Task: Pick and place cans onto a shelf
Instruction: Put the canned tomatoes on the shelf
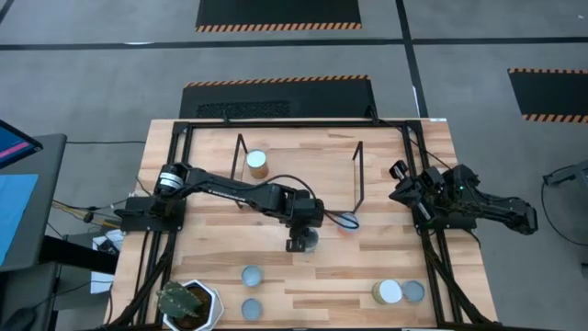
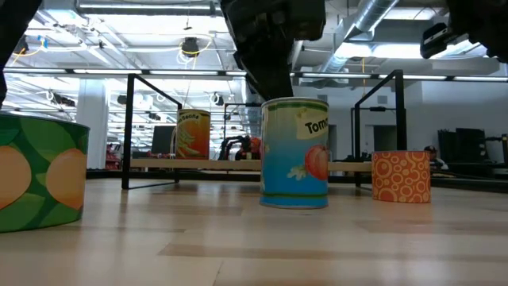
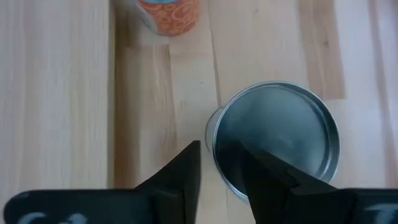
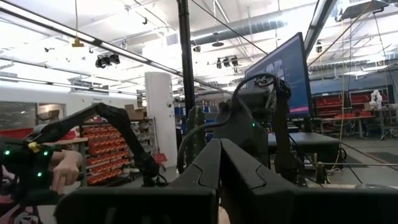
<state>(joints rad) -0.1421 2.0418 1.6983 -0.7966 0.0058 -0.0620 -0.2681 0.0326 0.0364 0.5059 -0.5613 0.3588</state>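
The left end effector [image 1: 299, 242], fingers slightly parted, hovers at frame centre directly over the upright blue can [image 2: 294, 152]; the right end effector [image 4: 219, 163], closed, waits at right.

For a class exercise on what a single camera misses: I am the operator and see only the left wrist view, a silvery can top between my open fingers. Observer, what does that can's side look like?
Observer: The tomato can under the left gripper has a pale-blue side with a red tomato on it.
Operator: Is any can on the shelf?
Observer: Yes, one. A yellow can stands on the shelf, near its left wire frame.
Operator: Where is the other arm?
Observer: The right gripper waits, fingers shut, at the table's right edge, beyond the shelf's right end.
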